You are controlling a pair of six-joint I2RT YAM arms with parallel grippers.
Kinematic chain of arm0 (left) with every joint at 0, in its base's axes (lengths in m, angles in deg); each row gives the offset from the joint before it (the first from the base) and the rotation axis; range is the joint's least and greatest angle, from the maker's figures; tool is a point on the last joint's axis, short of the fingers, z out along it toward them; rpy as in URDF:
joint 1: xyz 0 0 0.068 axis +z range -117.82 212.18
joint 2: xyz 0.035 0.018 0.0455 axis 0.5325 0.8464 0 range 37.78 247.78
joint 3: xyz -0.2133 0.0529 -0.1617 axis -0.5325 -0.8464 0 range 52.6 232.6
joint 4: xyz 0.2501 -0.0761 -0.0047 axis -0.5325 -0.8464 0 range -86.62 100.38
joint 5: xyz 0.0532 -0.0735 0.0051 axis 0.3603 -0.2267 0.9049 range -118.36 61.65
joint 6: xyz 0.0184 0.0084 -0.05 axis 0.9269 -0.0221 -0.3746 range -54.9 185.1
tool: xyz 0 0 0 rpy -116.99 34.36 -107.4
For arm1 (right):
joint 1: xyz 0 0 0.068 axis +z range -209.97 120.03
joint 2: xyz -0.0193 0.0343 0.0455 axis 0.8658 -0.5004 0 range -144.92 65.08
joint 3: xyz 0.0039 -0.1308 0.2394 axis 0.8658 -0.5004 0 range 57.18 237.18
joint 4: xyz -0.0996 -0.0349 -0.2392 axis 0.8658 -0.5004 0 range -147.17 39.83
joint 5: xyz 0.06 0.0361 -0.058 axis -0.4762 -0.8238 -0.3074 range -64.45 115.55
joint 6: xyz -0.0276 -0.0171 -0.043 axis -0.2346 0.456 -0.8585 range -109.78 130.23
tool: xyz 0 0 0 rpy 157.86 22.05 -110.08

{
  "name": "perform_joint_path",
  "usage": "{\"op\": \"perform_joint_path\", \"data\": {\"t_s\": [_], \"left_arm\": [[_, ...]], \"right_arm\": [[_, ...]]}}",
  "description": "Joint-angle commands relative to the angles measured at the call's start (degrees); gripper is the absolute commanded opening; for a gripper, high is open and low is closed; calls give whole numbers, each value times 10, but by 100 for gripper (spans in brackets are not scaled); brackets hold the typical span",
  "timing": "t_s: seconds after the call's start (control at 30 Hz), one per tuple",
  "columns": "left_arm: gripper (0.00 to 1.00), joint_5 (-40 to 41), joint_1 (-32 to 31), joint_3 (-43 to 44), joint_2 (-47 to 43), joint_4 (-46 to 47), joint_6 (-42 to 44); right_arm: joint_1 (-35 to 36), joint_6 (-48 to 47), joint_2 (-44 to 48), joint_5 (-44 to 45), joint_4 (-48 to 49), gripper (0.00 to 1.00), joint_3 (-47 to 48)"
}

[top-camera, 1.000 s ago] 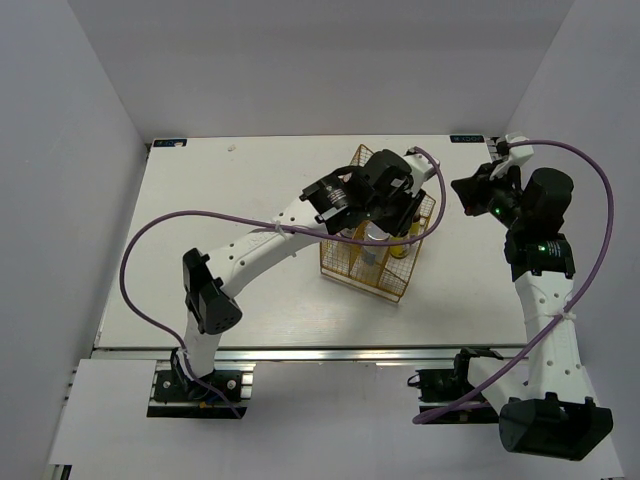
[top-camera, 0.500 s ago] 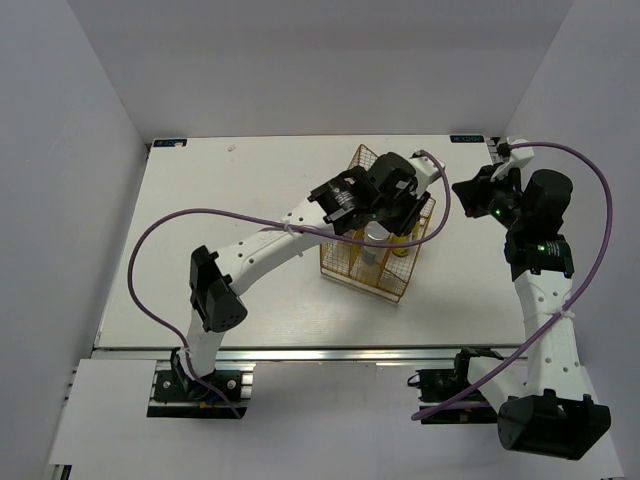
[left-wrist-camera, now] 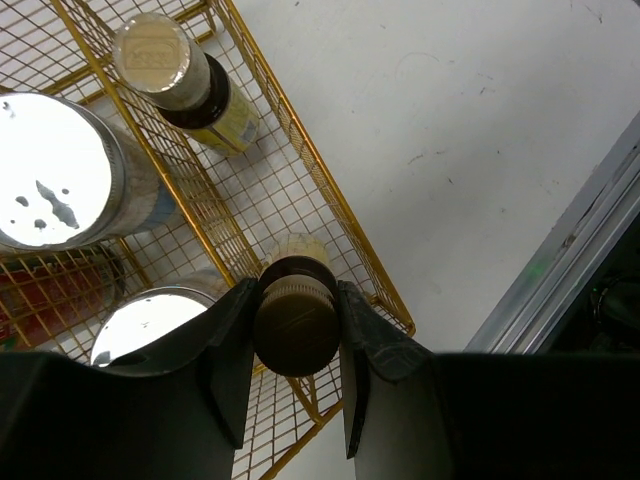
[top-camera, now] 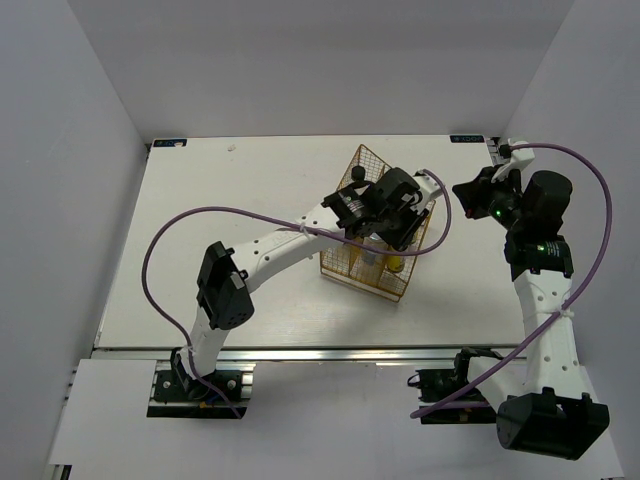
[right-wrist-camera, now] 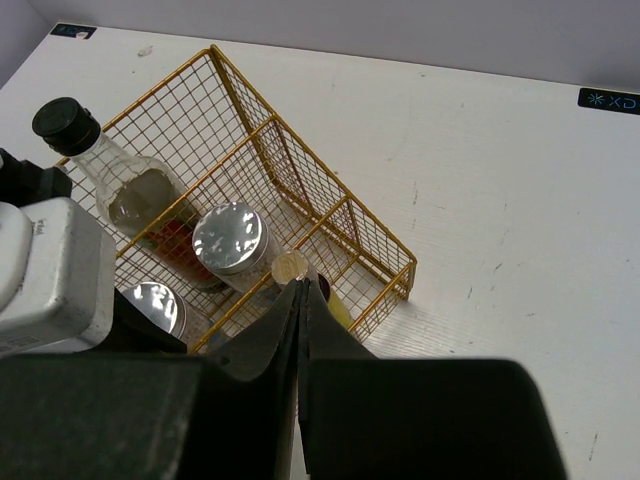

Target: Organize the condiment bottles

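Observation:
My left gripper [left-wrist-camera: 297,312] is shut on the dark cap of an amber-yellow bottle [left-wrist-camera: 295,330] and holds it upright over the right-hand end of the gold wire basket [left-wrist-camera: 330,195]. The other amber-yellow bottle [left-wrist-camera: 185,80] stands in a compartment beside it. Two white cylinders with silver lids [left-wrist-camera: 50,170] [left-wrist-camera: 150,325] and the red-labelled clear bottle [left-wrist-camera: 45,300] also stand in the basket. In the top view the left gripper [top-camera: 393,222] is over the basket [top-camera: 340,272]. My right gripper [right-wrist-camera: 300,287] is shut and empty, hovering right of the basket [right-wrist-camera: 340,200], as the top view [top-camera: 467,196] also shows.
In the right wrist view the clear bottle's black cap [right-wrist-camera: 63,118] stands tall at the basket's left end, and the left arm's white wrist housing [right-wrist-camera: 50,275] is close beside it. Bare white table [top-camera: 220,220] lies left of the basket; a metal rail [left-wrist-camera: 570,250] runs along the table edge.
My left gripper has moved down with the amber bottle over the basket's right end. The right arm has hardly moved.

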Motion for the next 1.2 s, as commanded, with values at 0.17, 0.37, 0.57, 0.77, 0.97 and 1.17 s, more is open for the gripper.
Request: {"op": "perform_joint_path", "data": {"t_s": [0.17,0.37,0.57,0.77,0.97,1.17], "left_arm": [[2,-32,-1,-5,-7,41,1],[15,-36,-2,-20,-6,48,-3],[18,-39,-3,-26,-3,47,-5],[33,-34,-7,-27,0,44,-4],[58,-28,-11,-27,-5,42,-5],[68,-25,-14,-21,-11,38,-8]], "right_arm": [[-5,10,-1,-13,23,0,-2],[-5,10,0,-16,23,0,-3],[-7,11,0,-18,23,0,-4],[-8,11,0,-20,24,0,-4],[-9,12,0,-23,24,0,-4],[-9,10,1,-25,24,0,-4]]}}
